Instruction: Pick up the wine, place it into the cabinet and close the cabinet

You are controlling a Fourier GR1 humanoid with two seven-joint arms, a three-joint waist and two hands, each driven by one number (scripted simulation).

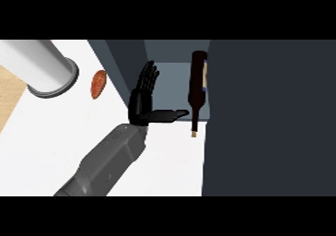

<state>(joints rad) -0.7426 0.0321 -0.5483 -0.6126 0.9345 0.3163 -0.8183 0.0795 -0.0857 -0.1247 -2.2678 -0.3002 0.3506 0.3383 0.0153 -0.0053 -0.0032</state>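
Note:
The dark wine bottle (199, 85) lies lengthwise in the open cabinet (171, 80), its pale label facing right. Its neck sticks out over the white counter (55, 138) toward me. My left hand (141, 103) is just left of the bottle at the cabinet's mouth. It is open, with straight fingers pointing into the cabinet and the thumb stretched right, almost at the bottle's neck. Nothing is in the hand. The cabinet's dark door (272, 120) fills the right side of the head view, next to the bottle. My right hand does not show.
A large white cylinder with a grey rim (43, 67) stands at the back left of the counter. A small orange-brown food item (97, 84) sits beside the cabinet's left wall (114, 69). A wooden surface (7, 92) shows beyond the counter's left edge.

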